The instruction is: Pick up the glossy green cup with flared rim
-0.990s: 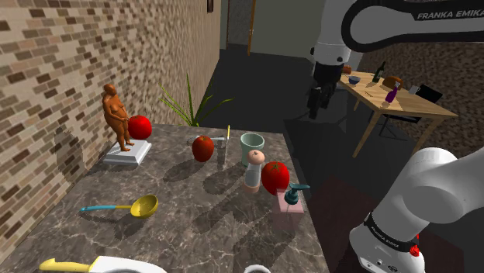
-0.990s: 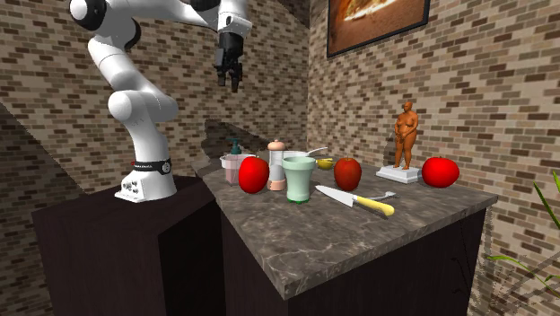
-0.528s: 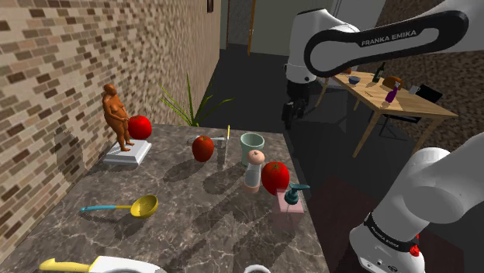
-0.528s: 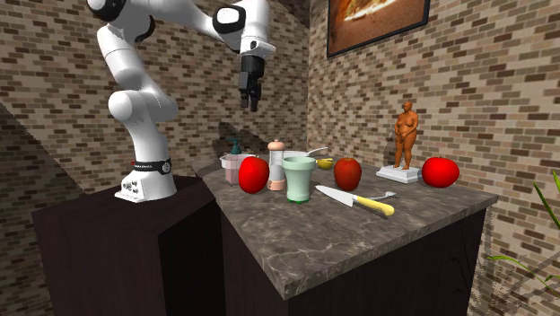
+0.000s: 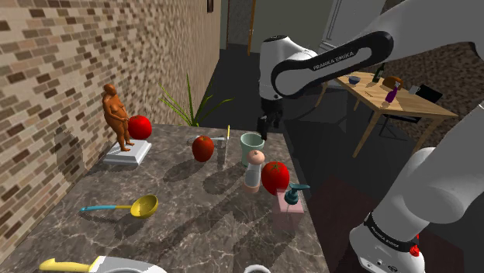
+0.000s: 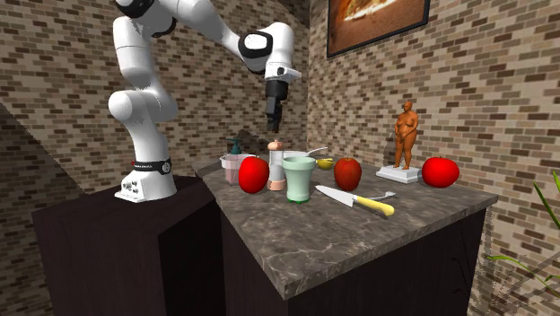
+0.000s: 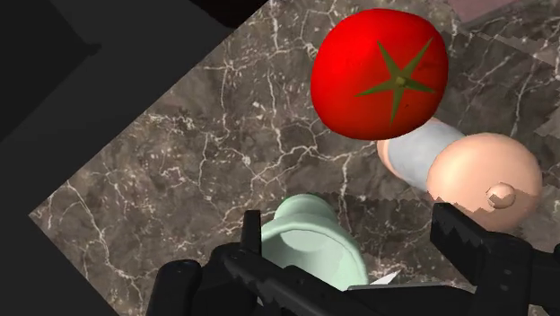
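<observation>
Clutter on the dark marbled counter [image 5: 194, 225] runs, from the shoulder view's left, through a brown figurine [image 5: 116, 116] with a red tomato [image 5: 140, 127] beside it, a yellow ladle [image 5: 143, 205] and a red apple [image 5: 202, 147]. Then comes the task's thing: a pale green cup [image 5: 251, 144] with a flared rim, upright right of centre near the counter's far edge. Just right of it and a little higher hangs the black gripper [image 5: 264, 126]. Over the past second it has swung in from the frame's upper right, where it hung beyond the counter, and dropped toward the cup. Nearer the camera stand a pink-capped grinder [image 5: 253, 169], a second tomato [image 5: 274, 177] and a pink soap dispenser [image 5: 290, 203]. In the wrist view the jaws stand apart, with the cup's open mouth below and between them, nearer one finger and untouched. Neither the cup nor its neighbours have shifted. The approach looks largely done. What remains, by this showing, is to centre over the rim, descend and close, minding the grinder and second tomato just beside the cup.
</observation>
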